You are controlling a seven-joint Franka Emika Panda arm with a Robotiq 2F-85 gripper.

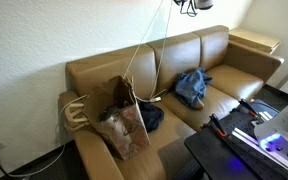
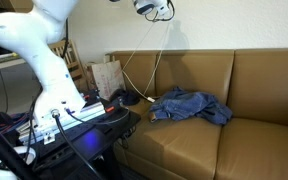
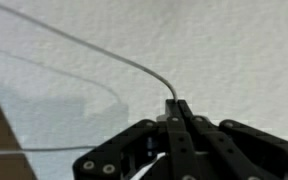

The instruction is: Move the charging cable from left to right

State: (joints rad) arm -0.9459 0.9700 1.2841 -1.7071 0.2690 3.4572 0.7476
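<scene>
The charging cable (image 1: 147, 50) is a thin pale cord hanging in long strands from my gripper (image 1: 191, 6), high above the brown sofa (image 1: 224, 85). It runs down to the seat by the paper bag. It also shows in an exterior view (image 2: 144, 55) below the gripper (image 2: 154, 9). In the wrist view the gripper (image 3: 179, 108) is shut on the cable (image 3: 94, 47), which leaves the fingertips and curves off up and left against the white wall.
A brown paper bag (image 1: 124, 125) with looped handles stands on the sofa's end seat, also seen in an exterior view (image 2: 106, 75). Blue denim clothing (image 1: 192, 88) lies on the middle cushion (image 2: 189, 105). A dark table with equipment (image 2: 74, 120) stands before the sofa.
</scene>
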